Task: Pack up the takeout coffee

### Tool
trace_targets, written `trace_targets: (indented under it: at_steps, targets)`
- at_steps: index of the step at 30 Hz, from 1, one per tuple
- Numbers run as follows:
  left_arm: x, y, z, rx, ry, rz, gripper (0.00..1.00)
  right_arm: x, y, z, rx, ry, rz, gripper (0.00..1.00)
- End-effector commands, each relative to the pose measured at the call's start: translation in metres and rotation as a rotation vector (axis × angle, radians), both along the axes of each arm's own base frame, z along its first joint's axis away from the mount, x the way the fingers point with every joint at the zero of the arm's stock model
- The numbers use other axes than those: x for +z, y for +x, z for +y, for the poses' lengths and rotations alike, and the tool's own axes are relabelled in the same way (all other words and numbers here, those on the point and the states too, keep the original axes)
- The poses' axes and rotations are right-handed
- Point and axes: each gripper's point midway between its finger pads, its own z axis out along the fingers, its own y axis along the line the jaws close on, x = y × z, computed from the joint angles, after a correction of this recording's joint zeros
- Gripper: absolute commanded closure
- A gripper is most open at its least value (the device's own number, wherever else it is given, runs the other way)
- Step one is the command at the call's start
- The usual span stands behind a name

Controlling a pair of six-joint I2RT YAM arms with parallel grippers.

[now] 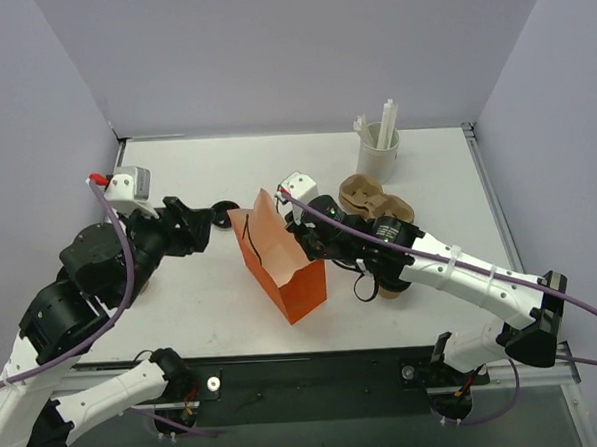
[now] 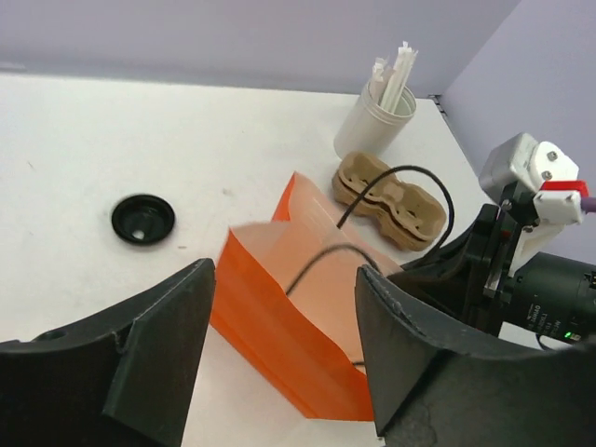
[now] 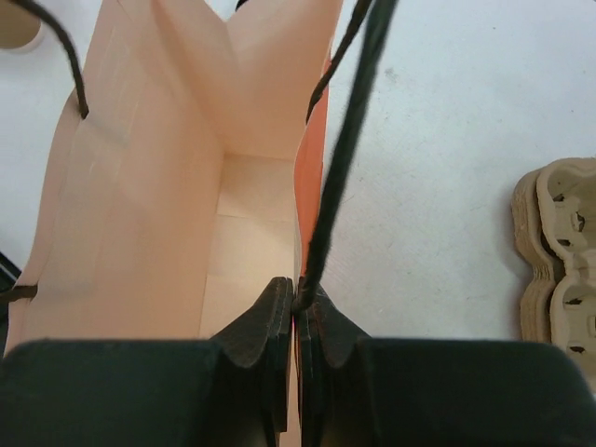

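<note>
The orange paper bag (image 1: pixel 293 276) stands open in the middle of the table. My right gripper (image 1: pixel 297 222) is shut on the bag's right rim beside the black cord handle (image 3: pixel 346 140); in the right wrist view (image 3: pixel 296 291) the empty bag inside (image 3: pixel 140 196) shows. My left gripper (image 1: pixel 207 221) is open and empty just left of the bag; in the left wrist view (image 2: pixel 284 276) its fingers frame the bag's (image 2: pixel 279 326) near end without touching it. No lidded coffee cup shows plainly. A tan cup (image 1: pixel 387 291) peeks from under my right forearm, its top hidden.
A loose black lid (image 1: pixel 221 216) lies by the left fingertips, also in the left wrist view (image 2: pixel 142 220). A stack of pulp cup carriers (image 1: pixel 375 199) sits right of the bag. A white tub of stirrers (image 1: pixel 380 149) stands at the back. Another tan cup edge (image 3: pixel 17 26) shows beyond the bag.
</note>
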Motion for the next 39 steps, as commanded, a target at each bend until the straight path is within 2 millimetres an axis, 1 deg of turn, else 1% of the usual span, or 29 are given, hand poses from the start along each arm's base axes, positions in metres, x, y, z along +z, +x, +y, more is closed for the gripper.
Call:
trace_targets:
  at_steps: [1, 2, 3, 4, 5, 6, 7, 8, 9, 10, 11, 12, 13, 14, 15, 17, 18, 19, 21, 23, 25, 30, 36, 39]
  targets:
    - [-0.004, 0.011, 0.003, -0.04, 0.308, -0.009, 0.26, 0.01, -0.017, 0.0, 0.199, -0.035, -0.026, 1.0]
    - [-0.009, 0.017, -0.007, -0.065, 0.348, 0.013, 0.23, 0.012, -0.019, -0.001, 0.23, -0.042, -0.039, 1.0]
    - [-0.008, 0.021, -0.005, -0.066, 0.369, 0.027, 0.21, 0.01, -0.021, -0.002, 0.244, -0.045, -0.035, 1.0]
    - [-0.01, 0.021, -0.015, -0.127, 0.386, 0.037, 0.21, 0.01, -0.024, 0.001, 0.272, -0.037, -0.028, 1.0]
    - [-0.018, 0.027, -0.024, -0.163, 0.406, 0.066, 0.21, 0.01, -0.025, 0.001, 0.279, -0.037, -0.027, 0.99]
    - [-0.022, 0.035, -0.022, -0.163, 0.403, 0.084, 0.21, 0.009, -0.023, 0.0, 0.277, -0.04, -0.027, 0.99]
    - [-0.028, 0.033, -0.034, -0.249, 0.391, 0.098, 0.21, 0.01, -0.023, -0.001, 0.275, -0.037, -0.029, 0.98]
    - [-0.035, 0.038, -0.036, -0.268, 0.39, 0.118, 0.21, 0.007, -0.022, -0.001, 0.275, -0.04, -0.025, 0.98]
    - [-0.038, 0.041, -0.038, -0.283, 0.384, 0.121, 0.21, 0.007, -0.02, -0.002, 0.266, -0.039, -0.024, 0.98]
    - [-0.048, 0.047, -0.034, -0.274, 0.395, 0.143, 0.21, 0.004, -0.019, -0.003, 0.263, -0.045, -0.019, 0.98]
    - [-0.054, 0.048, -0.037, -0.294, 0.398, 0.149, 0.21, 0.003, -0.018, -0.004, 0.259, -0.043, -0.018, 0.98]
    - [-0.054, 0.051, -0.04, -0.308, 0.394, 0.132, 0.21, 0.002, -0.017, -0.005, 0.254, -0.044, -0.018, 0.98]
    - [-0.064, 0.055, -0.039, -0.312, 0.42, 0.138, 0.21, 0.002, -0.014, -0.007, 0.245, -0.041, -0.015, 0.98]
    - [-0.068, 0.053, -0.048, -0.372, 0.413, 0.139, 0.21, 0.001, -0.014, -0.009, 0.244, -0.037, -0.011, 0.98]
    - [-0.069, 0.055, -0.051, -0.391, 0.422, 0.123, 0.21, -0.001, -0.014, -0.01, 0.242, -0.037, -0.005, 0.98]
    - [-0.078, 0.057, -0.057, -0.431, 0.434, 0.129, 0.21, 0.002, -0.01, -0.015, 0.225, -0.027, -0.009, 0.98]
    - [-0.077, 0.056, -0.063, -0.458, 0.421, 0.116, 0.21, 0.002, -0.014, -0.011, 0.255, -0.013, 0.004, 0.97]
    - [-0.077, 0.058, -0.065, -0.472, 0.436, 0.093, 0.21, 0.003, -0.013, -0.013, 0.253, -0.008, 0.002, 0.97]
    - [-0.07, 0.06, -0.069, -0.48, 0.421, 0.044, 0.21, 0.004, -0.013, -0.014, 0.254, -0.005, 0.001, 0.97]
    - [-0.059, 0.062, -0.069, -0.472, 0.41, -0.001, 0.2, 0.007, -0.013, -0.016, 0.25, 0.001, -0.006, 0.97]
    - [-0.056, 0.064, -0.068, -0.462, 0.417, -0.008, 0.2, 0.011, -0.014, -0.017, 0.253, 0.01, -0.014, 0.98]
    - [-0.069, 0.066, -0.073, -0.514, 0.465, 0.012, 0.21, 0.015, -0.011, -0.018, 0.252, 0.024, -0.019, 0.98]
    - [-0.077, 0.069, -0.077, -0.536, 0.486, 0.015, 0.21, 0.018, -0.01, -0.019, 0.252, 0.03, -0.021, 0.98]
    - [-0.085, 0.069, -0.078, -0.554, 0.498, 0.032, 0.21, 0.018, -0.009, -0.02, 0.248, 0.031, -0.021, 0.98]
